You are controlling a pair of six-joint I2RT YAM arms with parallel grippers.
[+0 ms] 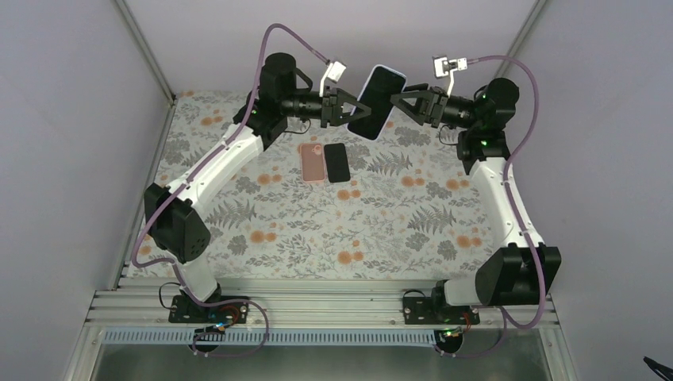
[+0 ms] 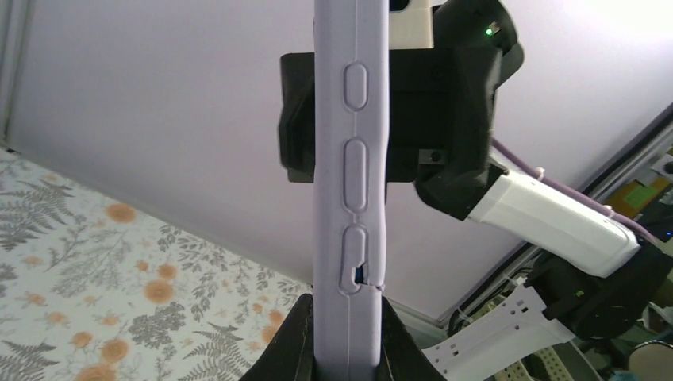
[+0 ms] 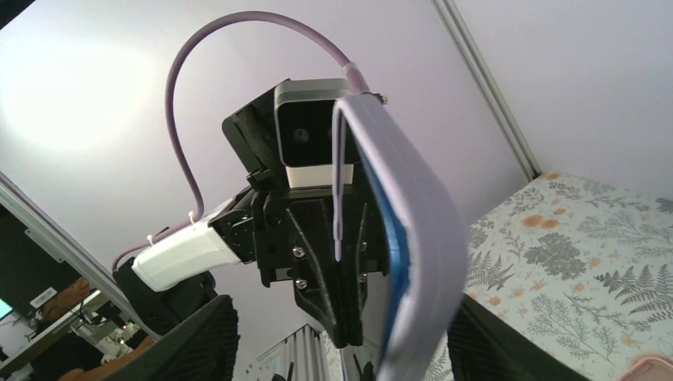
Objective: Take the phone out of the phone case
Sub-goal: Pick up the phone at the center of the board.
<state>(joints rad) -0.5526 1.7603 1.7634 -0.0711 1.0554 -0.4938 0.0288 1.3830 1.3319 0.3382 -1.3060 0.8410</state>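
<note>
You see the phone [image 1: 374, 107], inside its lavender phone case [image 2: 349, 198], mid-air over the far worktop [image 1: 317, 230]. The left claw [image 1: 351, 105] clamps its left edge; the right claw [image 1: 399, 101] is spread apart at the right edge.

I've got a pink case [image 1: 313, 161] lying flat on the desk [image 1: 262, 238], which wears a cloth printed with grey ferns and orange flowers. Just beside the pink case, on its right, lies a black phone [image 1: 337, 162]. Well nearer my side than the pink case runs a ribbed metal rail [image 1: 317, 305].
</note>
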